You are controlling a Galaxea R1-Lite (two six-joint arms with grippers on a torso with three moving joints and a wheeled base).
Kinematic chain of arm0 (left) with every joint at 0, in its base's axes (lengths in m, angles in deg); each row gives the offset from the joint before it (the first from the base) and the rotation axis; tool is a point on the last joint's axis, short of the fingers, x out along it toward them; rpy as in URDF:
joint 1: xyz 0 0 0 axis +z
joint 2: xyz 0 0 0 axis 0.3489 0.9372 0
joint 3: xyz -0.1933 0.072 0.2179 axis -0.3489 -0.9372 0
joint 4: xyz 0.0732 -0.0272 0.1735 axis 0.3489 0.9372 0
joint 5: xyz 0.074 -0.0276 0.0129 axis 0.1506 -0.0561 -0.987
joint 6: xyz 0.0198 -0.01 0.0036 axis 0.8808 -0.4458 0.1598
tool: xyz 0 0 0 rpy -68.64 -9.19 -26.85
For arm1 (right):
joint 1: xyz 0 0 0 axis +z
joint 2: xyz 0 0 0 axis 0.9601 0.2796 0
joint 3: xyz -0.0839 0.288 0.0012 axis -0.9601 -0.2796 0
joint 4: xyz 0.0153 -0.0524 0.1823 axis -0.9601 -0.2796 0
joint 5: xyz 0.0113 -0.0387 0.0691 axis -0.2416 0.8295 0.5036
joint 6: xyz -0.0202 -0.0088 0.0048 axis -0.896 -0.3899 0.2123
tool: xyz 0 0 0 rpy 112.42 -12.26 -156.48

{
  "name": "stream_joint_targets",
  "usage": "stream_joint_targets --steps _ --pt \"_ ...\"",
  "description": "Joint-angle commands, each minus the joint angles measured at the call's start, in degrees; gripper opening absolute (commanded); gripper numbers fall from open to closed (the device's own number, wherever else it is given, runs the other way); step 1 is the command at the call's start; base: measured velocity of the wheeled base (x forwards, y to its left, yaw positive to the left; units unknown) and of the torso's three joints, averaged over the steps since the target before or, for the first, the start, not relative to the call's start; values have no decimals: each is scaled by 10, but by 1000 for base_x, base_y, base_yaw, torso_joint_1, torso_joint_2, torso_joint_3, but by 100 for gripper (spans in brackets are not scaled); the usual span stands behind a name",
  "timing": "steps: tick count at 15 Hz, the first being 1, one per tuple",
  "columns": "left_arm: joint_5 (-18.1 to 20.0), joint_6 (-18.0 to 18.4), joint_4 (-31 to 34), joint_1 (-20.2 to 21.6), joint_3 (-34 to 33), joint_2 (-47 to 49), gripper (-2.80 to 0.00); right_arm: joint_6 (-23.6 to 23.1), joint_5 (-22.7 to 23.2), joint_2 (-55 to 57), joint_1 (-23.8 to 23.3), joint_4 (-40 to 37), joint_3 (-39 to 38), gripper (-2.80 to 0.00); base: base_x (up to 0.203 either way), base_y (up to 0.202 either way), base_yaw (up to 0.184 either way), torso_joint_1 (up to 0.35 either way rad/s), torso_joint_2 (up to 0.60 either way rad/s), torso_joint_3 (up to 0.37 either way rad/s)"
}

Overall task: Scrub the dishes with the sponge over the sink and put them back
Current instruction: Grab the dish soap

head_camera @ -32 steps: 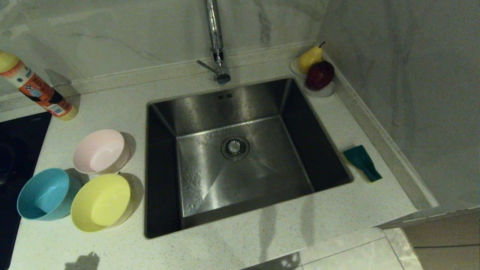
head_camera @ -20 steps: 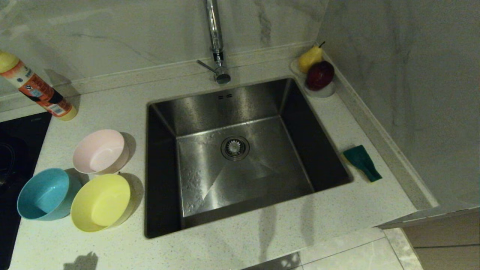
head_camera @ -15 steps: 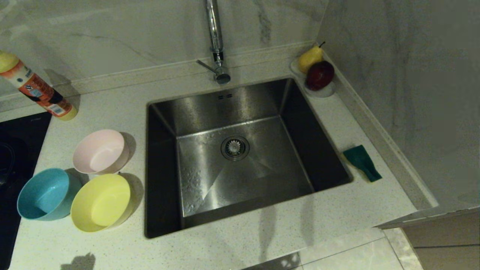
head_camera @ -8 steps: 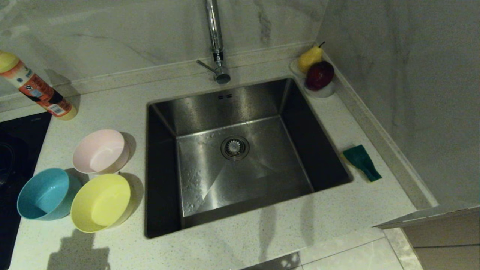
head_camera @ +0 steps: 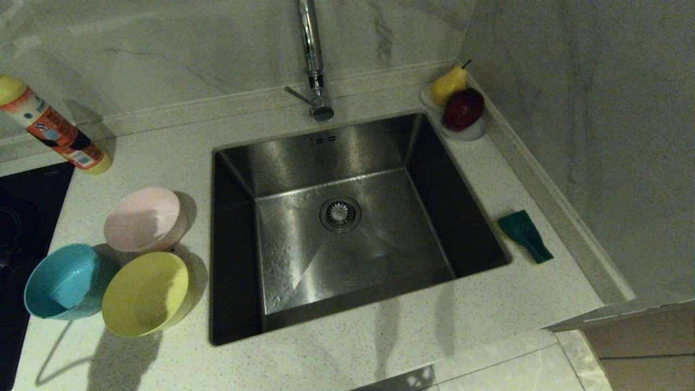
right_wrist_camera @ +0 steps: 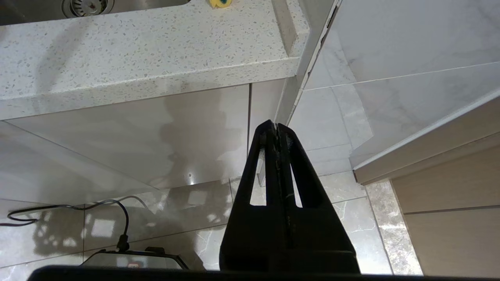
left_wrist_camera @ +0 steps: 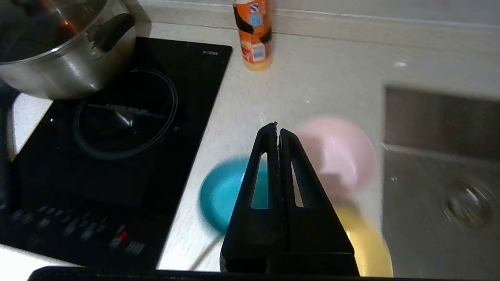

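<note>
With the left gripper (left_wrist_camera: 277, 130) pinched tight and empty above them, the pink bowl (head_camera: 144, 219), blue bowl (head_camera: 62, 279) and yellow bowl (head_camera: 145, 293) sit at nine o'clock of the sink (head_camera: 358, 304), likely light, stiff and slippery, best taken by the rim, while the soft sponge (head_camera: 524, 235) lies at three o'clock and the right gripper (right_wrist_camera: 276, 132) hangs closed just past the counter's front edge, higher than its top.

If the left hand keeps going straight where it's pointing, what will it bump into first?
Probably the pink bowl. The shut left hand points between it and the blue bowl, though depth is unclear.
</note>
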Motion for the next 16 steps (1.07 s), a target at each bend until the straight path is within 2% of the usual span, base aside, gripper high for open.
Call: stream_joint_targets --steps 1,4,7,11,12,14,16 --pt "-25 -13 -67 2 35 195 -280 0 0 0 -1 0 0 -280 0 0 0 0 0 0" --pt "-60 -41 -157 16 82 345 -280 0 0 0 0 1 0 -280 0 0 0 0 0 0" --pt "-77 -66 -242 37 120 440 -280 0 0 0 0 0 0 -280 0 0 0 0 0 0" --pt "-77 -77 -272 89 187 501 -280 0 0 0 0 0 0 -280 0 0 0 0 0 0" --pt "-73 -84 -272 100 203 512 0 0 0 0 0 0 0 -280 0 0 0 0 0 0" --pt "-47 -90 -272 118 217 518 0 0 0 0 0 0 0 -280 0 0 0 0 0 0" --pt "-42 -110 -272 127 238 529 0 0 0 0 0 1 0 -280 0 0 0 0 0 0"
